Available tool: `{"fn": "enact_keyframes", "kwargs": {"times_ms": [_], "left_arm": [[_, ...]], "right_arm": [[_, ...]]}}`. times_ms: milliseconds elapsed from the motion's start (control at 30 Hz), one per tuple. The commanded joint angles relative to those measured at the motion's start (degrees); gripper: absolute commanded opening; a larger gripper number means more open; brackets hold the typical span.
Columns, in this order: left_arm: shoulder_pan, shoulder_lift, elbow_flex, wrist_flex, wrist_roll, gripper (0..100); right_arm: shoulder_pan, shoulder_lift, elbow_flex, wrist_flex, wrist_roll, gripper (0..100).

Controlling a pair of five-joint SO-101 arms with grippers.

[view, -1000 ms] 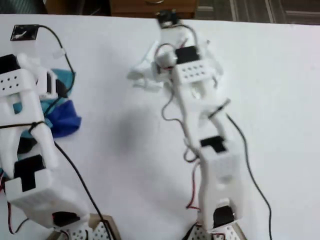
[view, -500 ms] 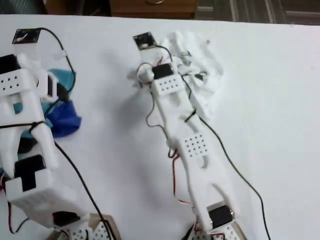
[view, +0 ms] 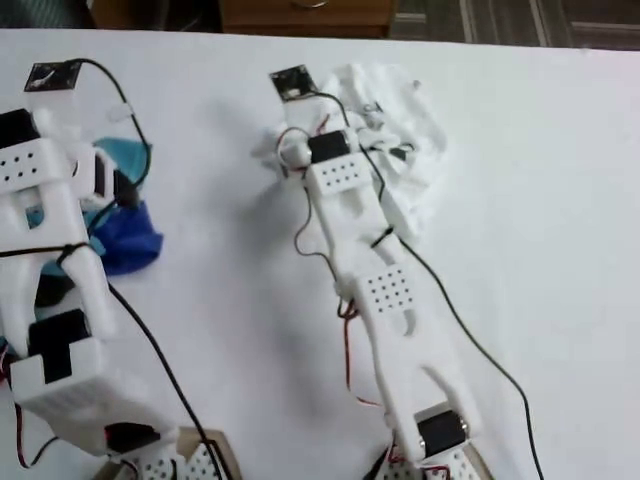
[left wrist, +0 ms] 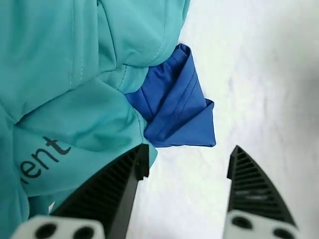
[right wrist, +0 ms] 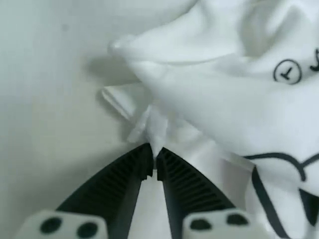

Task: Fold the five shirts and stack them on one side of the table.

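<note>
A crumpled white shirt point(view: 405, 110) with black print lies at the far middle of the white table point(view: 560, 220). My right gripper point(right wrist: 153, 160) is shut on a thin fold at the edge of the white shirt point(right wrist: 214, 99), low over the table. The right arm point(view: 345, 185) stretches from the front edge to the shirt's left side. A teal shirt point(left wrist: 70, 74) lies bunched over a blue shirt point(left wrist: 177, 112) at the table's left. My left gripper point(left wrist: 189, 153) hangs open just above them, with one finger point(left wrist: 124, 179) over the teal cloth. The blue shirt point(view: 130, 240) and teal shirt point(view: 128, 155) peek out beside the left arm point(view: 50, 200).
Black cables point(view: 150, 340) trail from both arms across the table's front half. Both arm bases stand at the front edge. A wooden cabinet point(view: 300, 15) sits beyond the far edge. Bare table stretches to the right of the white shirt.
The right arm has swung to the left and stretched out lower, baring the white shirt on its right side. The left arm has stayed still.
</note>
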Motion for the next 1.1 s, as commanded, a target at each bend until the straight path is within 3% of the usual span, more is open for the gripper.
{"fn": "enact_keyframes", "kwargs": {"times_ms": [0,133,367,867,1067], "left_arm": [[-0.62,-1.14,-0.66,0.44,0.44,27],[-0.62,-1.14,-0.48,0.18,0.44,27],[-0.62,-1.14,-0.57,0.00,0.44,27],[-0.53,-1.14,-0.40,0.00,0.44,27],[-0.26,-1.14,-0.57,0.00,0.53,27]], "right_arm": [[1.54,-3.12,-4.66,6.20,0.09,1.9],[2.59,-7.78,-9.14,12.18,0.79,1.9],[3.12,-19.21,-8.62,17.27,8.70,1.9],[6.37,-44.09,-8.62,18.77,8.97,1.9],[6.46,-45.14,-2.90,18.95,8.97,2.1]]}}
